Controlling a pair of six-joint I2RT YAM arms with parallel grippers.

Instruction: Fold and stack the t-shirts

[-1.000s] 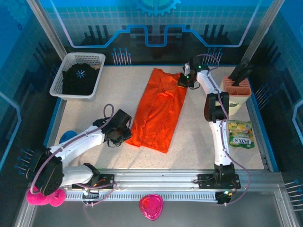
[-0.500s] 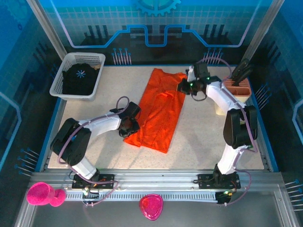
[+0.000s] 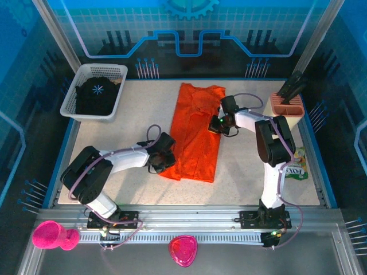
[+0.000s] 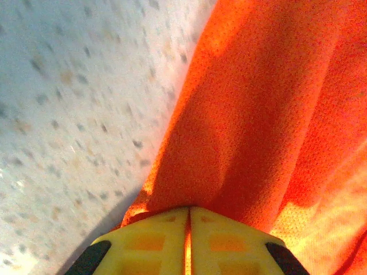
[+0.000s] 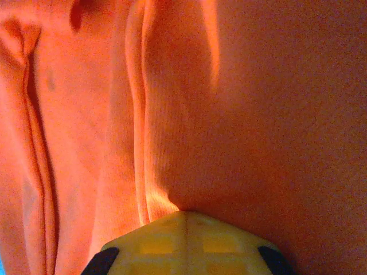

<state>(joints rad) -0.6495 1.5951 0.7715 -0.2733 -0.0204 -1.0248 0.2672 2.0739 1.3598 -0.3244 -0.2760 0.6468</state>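
Both jaws clenched on the orange shirt (image 3: pixel 195 134).
On its near left edge the left gripper (image 3: pixel 164 160) pinches the cloth, and the right gripper (image 3: pixel 215 124) pinches its right edge farther back. The shirt lies lengthwise, folded narrow, mid-way across the table (image 3: pixel 114 132). The black shirt (image 3: pixel 96 96) sits in the white basket (image 3: pixel 70 102), back left.

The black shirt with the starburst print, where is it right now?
Seen from above, the black shirt lies inside the white basket in the far left corner, left of the orange shirt.
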